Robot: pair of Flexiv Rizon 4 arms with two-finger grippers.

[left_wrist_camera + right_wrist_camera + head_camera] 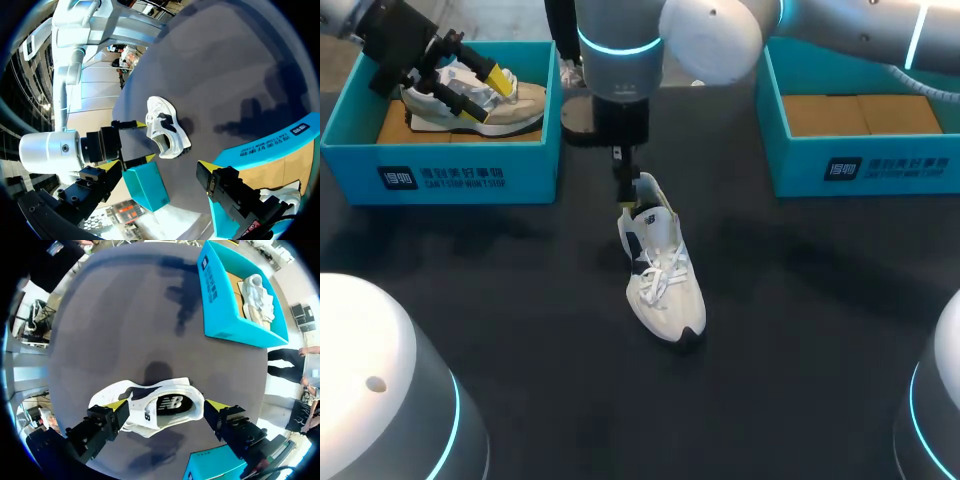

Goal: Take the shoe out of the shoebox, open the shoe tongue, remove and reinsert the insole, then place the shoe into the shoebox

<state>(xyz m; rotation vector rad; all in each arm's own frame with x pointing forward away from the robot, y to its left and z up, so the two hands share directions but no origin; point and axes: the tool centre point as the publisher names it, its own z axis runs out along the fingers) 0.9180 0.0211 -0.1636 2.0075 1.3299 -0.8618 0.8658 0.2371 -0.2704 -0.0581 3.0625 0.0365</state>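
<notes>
Item: white lace-up sneaker point(660, 275), resting on the dark table point(500, 320) between the two boxes, toe pointing toward the near edge.

Right gripper point(165, 407) is hovering over the heel end, fingers spread wide and gripping nothing.

Left gripper point(470, 80) is hanging open and empty over the left shoebox point(470, 175), just above a beige sneaker point(510, 110) lying inside.

Handling, judged: light, with a soft upper giving under pressure and a firmer heel and sole. The tongue's top edge is likely offering the best pinch.
</notes>
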